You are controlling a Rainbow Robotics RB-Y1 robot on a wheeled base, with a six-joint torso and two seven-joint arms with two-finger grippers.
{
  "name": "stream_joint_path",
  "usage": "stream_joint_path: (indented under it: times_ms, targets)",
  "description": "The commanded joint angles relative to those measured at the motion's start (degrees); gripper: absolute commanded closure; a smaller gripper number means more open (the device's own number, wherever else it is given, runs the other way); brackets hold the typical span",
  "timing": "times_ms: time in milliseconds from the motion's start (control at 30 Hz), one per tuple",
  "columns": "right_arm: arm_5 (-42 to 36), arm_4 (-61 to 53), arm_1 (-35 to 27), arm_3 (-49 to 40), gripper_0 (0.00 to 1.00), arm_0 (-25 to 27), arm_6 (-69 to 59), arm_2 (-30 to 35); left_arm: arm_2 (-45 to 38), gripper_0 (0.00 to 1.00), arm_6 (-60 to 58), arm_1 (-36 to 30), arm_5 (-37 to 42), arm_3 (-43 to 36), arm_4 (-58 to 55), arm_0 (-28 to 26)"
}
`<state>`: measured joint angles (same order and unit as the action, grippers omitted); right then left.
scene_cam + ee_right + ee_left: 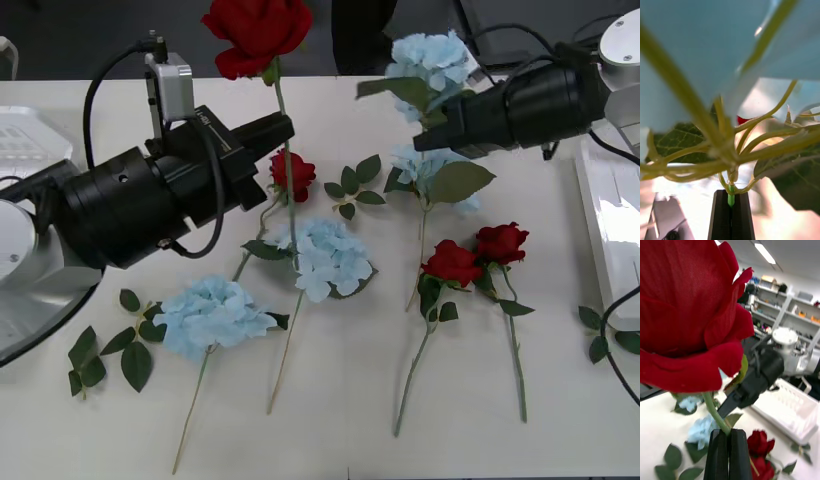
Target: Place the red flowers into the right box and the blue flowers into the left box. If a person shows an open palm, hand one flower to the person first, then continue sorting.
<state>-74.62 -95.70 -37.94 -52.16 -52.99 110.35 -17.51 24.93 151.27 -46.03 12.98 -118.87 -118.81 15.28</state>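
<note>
Stems light, springy, top-heavy — grip just under bloom. Left gripper (725,433) clamps red rose (256,33); right gripper (731,195) clamps blue flower (430,62).

Held rose (255,32): deep red, green stem
Held hydrangea (430,60): pale blue (green leaves beneath)
Left tool (725,454): black fingers
Right tool (730,215): black fingers
Tabletop (330,420): plain white
Lying roses (475,255): red
Lying hydrangeas (210,315): light blue
Box (612,235): white
</note>
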Motion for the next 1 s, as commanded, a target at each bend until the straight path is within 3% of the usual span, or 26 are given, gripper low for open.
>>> stream_joint_path:
  times_ms: [33,400,700,800,833,867,900,1000]
  targets:
    - [2.99,7.11,-3.63,3.82,1.0,-2.82,-4.17,1.25,3.81,1.0,0.34,5.33,-4.37,-2.59,-0.02,3.97]
    - [12.75,25.13,0.68,14.19,1.0,-2.82,-10.24,0.55,13.48,1.0,0.51,16.85,-20.54,1.71,-0.81,11.0]
    - [20.22,26.71,2.17,17.0,1.0,-2.73,-10.94,-10.7,16.38,1.0,-0.54,22.91,-27.13,5.14,-2.3,13.02]
    - [20.22,26.36,2.17,17.18,0.98,-2.73,-10.94,-11.32,16.47,1.0,-0.45,24.4,-27.66,6.46,-2.21,13.28]
    - [20.22,26.36,2.08,17.18,0.77,-2.73,-10.77,-11.32,16.38,1.0,-0.37,24.76,-28.01,6.81,-2.13,13.28]
    - [20.22,26.36,2.08,17.18,0.65,-2.73,-10.77,-11.32,16.38,1.0,-0.45,24.93,-28.01,6.99,-2.21,13.28]
    - [20.13,26.36,1.99,17.18,0.45,-2.73,-10.77,-10.88,16.29,1.0,-0.45,25.2,-28.27,7.16,-2.21,13.28]
    - [18.72,26.36,1.73,17.18,0.19,-2.82,-10.33,-9.12,16.2,1.0,-0.37,25.28,-28.54,7.6,-1.25,13.28]
